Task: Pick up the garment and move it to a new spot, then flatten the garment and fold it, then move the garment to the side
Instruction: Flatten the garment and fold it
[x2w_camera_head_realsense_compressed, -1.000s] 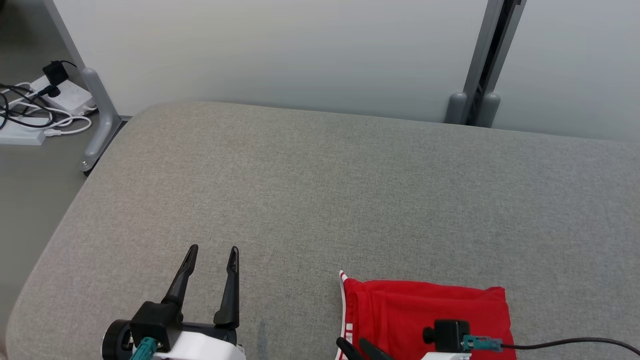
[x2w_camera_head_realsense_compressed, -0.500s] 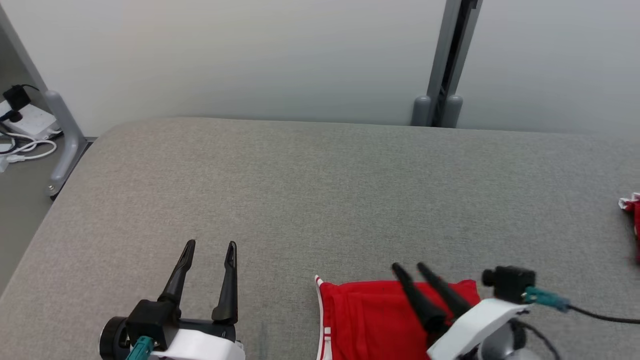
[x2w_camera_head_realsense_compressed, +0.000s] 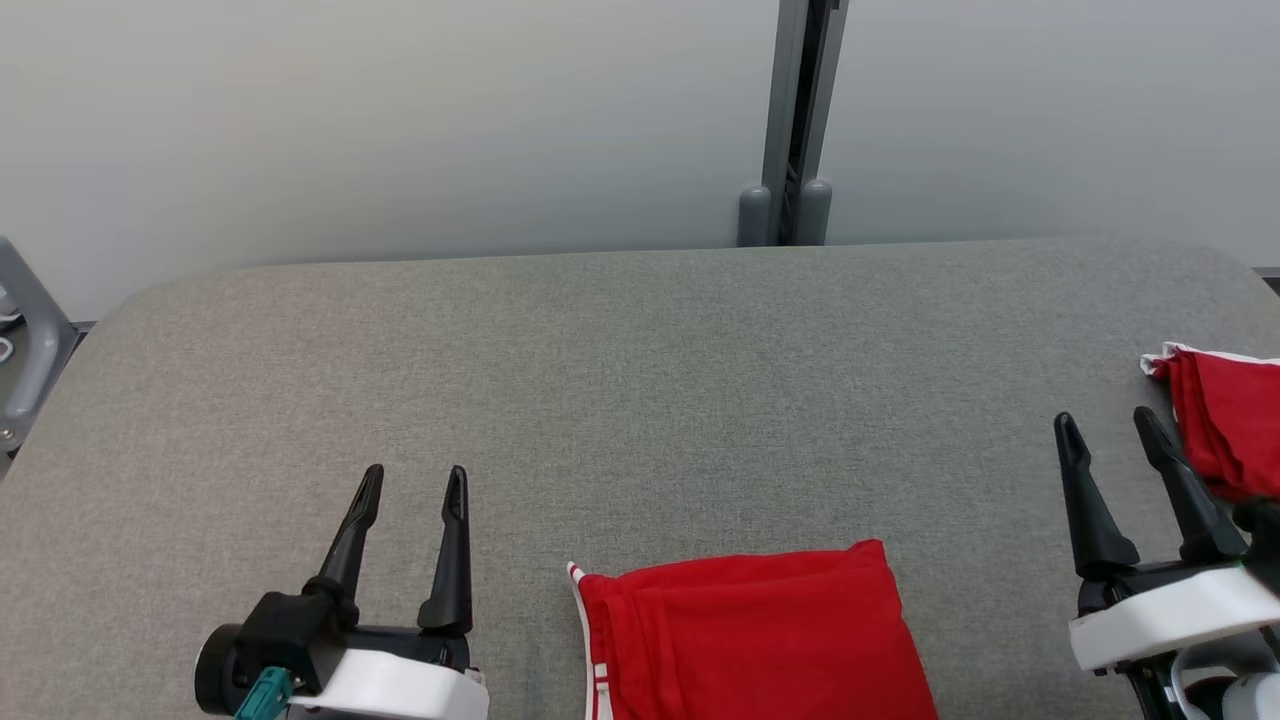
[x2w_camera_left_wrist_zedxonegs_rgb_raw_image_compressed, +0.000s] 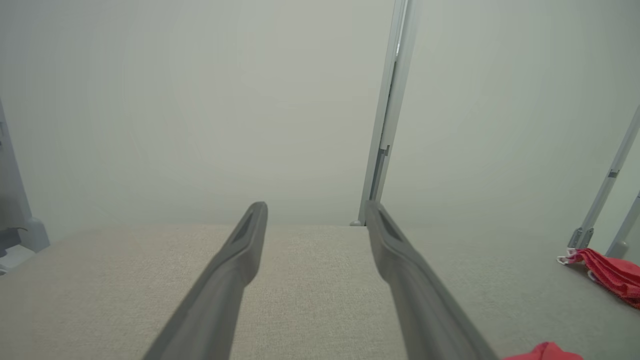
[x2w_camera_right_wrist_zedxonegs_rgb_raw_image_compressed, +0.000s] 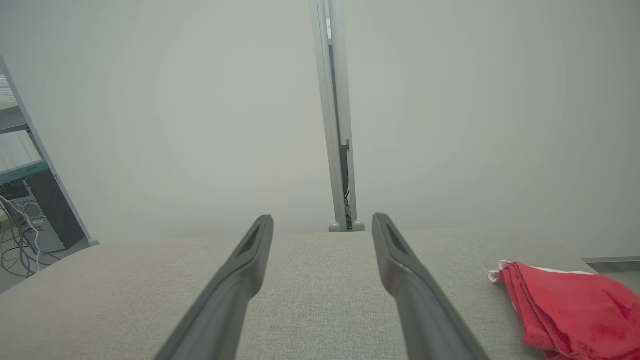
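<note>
Left gripper (x2w_camera_head_realsense_compressed: 415, 471) is held spread | right gripper (x2w_camera_head_realsense_compressed: 1105, 416) is held spread | folded red garment (x2w_camera_head_realsense_compressed: 750, 630) is laid on worktop (x2w_camera_head_realsense_compressed: 640, 380) between them, touched by neither

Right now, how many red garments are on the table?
2. A folded red garment lies at the near middle of the table; the second red garment sits at the right edge, beside the right gripper. Both run past the frame.
</note>
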